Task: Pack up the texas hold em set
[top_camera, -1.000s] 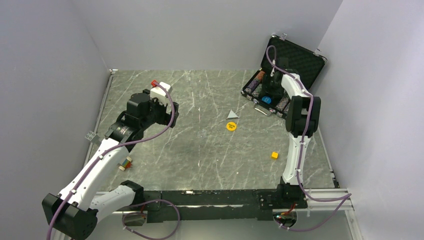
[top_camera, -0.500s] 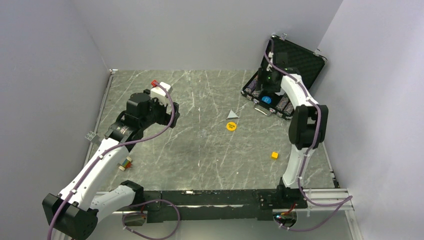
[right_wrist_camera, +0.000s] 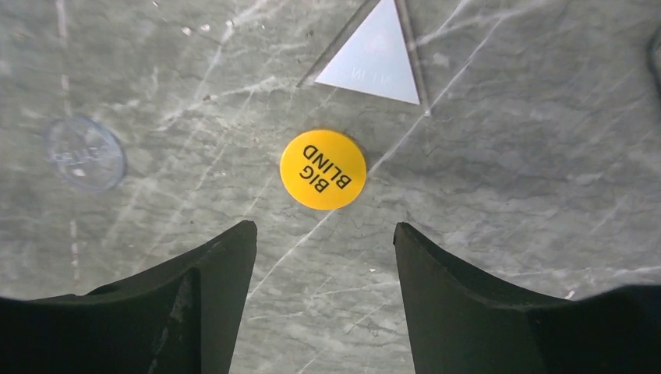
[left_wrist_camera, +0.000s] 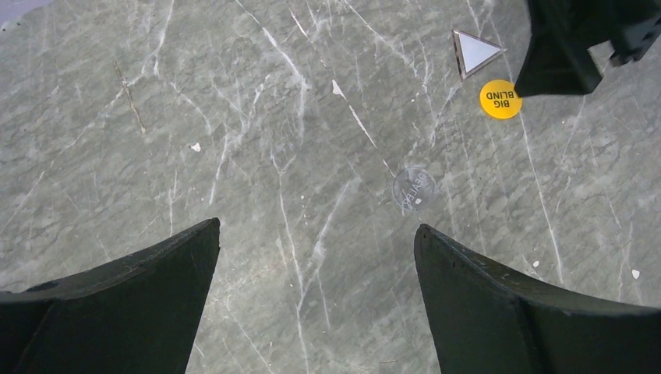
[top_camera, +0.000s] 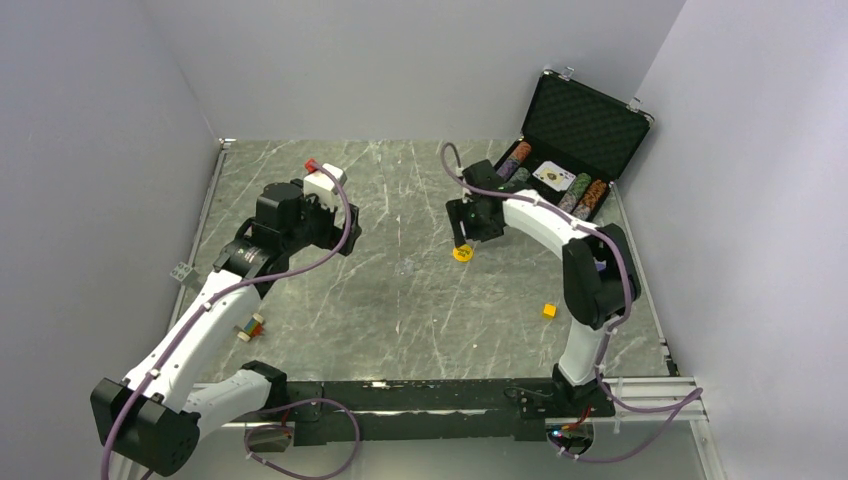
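The right gripper [right_wrist_camera: 321, 230] is held partly open and empty over the yellow disc [right_wrist_camera: 323, 169]. The left gripper [left_wrist_camera: 316, 234], further left, is spread wide with nothing gripped.

Yellow BIG BLIND disc [right_wrist_camera: 323, 169] on marble table [right_wrist_camera: 514, 156], white triangle [right_wrist_camera: 374, 62] near, clear disc [right_wrist_camera: 84, 153] apart, right end effector [right_wrist_camera: 323, 234] spread, empty
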Controlling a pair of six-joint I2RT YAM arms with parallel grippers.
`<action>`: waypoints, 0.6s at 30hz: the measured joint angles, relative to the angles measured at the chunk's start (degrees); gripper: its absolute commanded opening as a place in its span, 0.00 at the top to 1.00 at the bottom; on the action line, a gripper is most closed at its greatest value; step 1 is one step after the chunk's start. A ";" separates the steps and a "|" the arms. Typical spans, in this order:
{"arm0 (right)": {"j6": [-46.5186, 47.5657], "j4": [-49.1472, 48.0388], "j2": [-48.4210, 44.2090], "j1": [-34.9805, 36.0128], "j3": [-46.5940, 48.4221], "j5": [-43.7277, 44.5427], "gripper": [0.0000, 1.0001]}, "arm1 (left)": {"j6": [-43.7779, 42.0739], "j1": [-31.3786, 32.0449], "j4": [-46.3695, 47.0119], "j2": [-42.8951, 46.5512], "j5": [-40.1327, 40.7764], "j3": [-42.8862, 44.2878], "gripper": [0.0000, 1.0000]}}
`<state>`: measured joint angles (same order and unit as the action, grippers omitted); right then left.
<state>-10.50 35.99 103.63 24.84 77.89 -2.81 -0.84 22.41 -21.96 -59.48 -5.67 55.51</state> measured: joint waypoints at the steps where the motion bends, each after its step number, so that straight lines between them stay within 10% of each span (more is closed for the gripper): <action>1: -0.04 0.15 0.72 1.01 -0.42 0.92 0.29 | 0.00 0.00 0.00 0.00 -0.11 0.00 0.02; 18: -0.68 -2.01 6.14 4.13 -2.01 4.48 0.28 | 0.00 0.00 0.00 -0.02 -0.57 0.00 0.02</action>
<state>-11.18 33.98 109.78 28.97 75.88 1.67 -0.84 22.41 -21.96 -59.51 -6.24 55.51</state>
